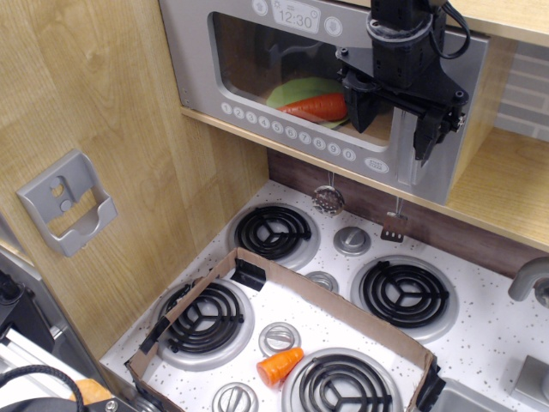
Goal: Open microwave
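Observation:
The silver-grey microwave (196,53) sits in the wooden cabinet at the top, its door flush with the body. It has a clear window (257,62), a 12:30 clock display (296,15) and a row of round white buttons (283,129). A green plate with an orange carrot (319,106) shows inside. The curved grey vertical handle (410,167) is on the door's right side. My black gripper (392,123) is open right in front of the door, its two fingers (426,136) straddling the upper part of the handle. I cannot tell if they touch it.
Below is a white toy stove (506,335) with black coil burners (273,233). A low cardboard box (334,302) lies on it, with an orange cup (280,366) inside. Two utensils (328,200) hang under the microwave. A grey holder (64,202) is on the left wall. An open shelf (506,184) is at right.

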`<state>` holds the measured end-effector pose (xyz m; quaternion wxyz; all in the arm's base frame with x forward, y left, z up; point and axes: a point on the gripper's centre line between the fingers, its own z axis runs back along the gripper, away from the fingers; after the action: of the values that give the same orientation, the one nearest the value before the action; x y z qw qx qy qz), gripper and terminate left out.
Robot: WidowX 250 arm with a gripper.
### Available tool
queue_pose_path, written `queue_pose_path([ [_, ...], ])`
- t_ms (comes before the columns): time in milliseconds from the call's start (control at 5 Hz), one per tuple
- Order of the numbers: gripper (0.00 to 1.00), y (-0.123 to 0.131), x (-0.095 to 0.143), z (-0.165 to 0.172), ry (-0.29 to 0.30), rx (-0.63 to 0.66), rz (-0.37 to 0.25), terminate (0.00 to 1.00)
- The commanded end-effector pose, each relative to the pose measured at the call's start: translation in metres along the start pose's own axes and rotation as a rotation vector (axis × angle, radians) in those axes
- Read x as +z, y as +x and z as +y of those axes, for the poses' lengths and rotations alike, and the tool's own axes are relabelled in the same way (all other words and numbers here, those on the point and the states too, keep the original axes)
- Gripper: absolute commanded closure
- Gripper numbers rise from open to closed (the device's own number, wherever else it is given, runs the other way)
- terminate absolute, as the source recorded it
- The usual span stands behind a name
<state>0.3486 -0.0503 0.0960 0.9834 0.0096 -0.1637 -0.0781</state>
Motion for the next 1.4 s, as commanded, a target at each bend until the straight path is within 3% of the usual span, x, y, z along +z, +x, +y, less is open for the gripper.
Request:
queue_pose_path([
  [0, 1.00, 0.003, 0.010, -0.001, 0.029, 0.011, -0.051, 0.00],
  [600, 1.00, -0.026, 0.009, 0.007, 0.038, 0.067, -0.024, 0.00],
  [800, 0.00, -0.033, 0.010, 0.007, 0.058, 0.091, -0.005, 0.00],
  [1000, 0.00, -0.042, 0.013, 0.005, 0.076, 0.154, 0.048, 0.00],
  [1200, 0.00, -0.076, 0.017, -0.004, 0.083, 0.301, 0.056, 0.00],
])
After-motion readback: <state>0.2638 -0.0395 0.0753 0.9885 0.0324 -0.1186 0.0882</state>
